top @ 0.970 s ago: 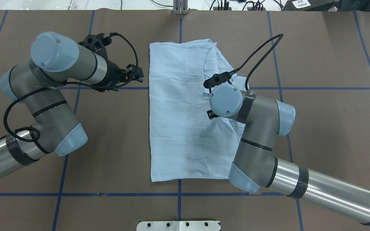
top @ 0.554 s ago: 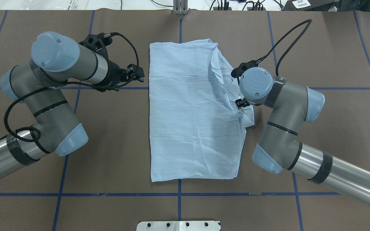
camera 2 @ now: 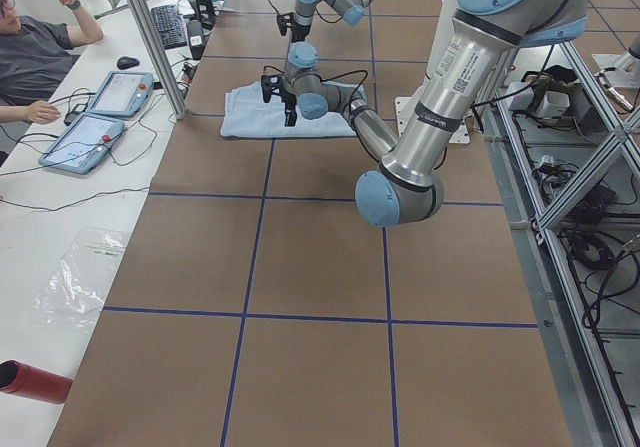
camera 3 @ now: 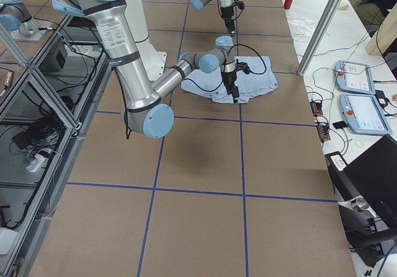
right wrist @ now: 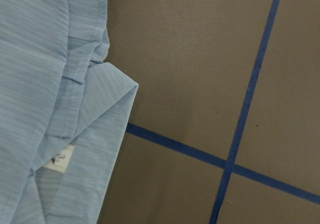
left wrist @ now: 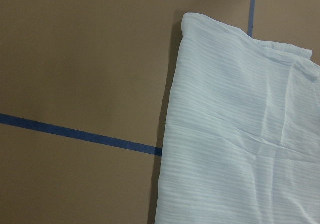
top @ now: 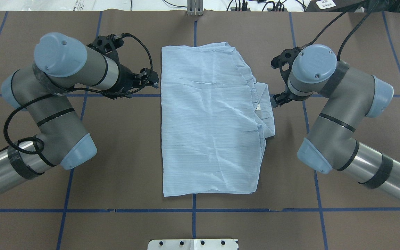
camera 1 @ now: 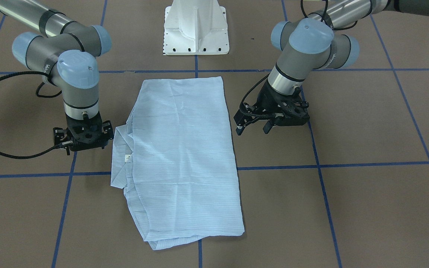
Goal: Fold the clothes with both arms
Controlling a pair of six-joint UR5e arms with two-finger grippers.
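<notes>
shirt [top: 210, 118] btwn left end effector [camera 1: 252, 128] (open, empty), right end effector [camera 1: 81, 142] (open, empty)

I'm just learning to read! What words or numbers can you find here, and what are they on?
"3": on the small white tag tucked in the fold of the shirt; the rest of the tag is hidden.
Lettering on the left arm: too small to read.
White label on a dark box beyond the table's far edge: too blurred to read.
</notes>
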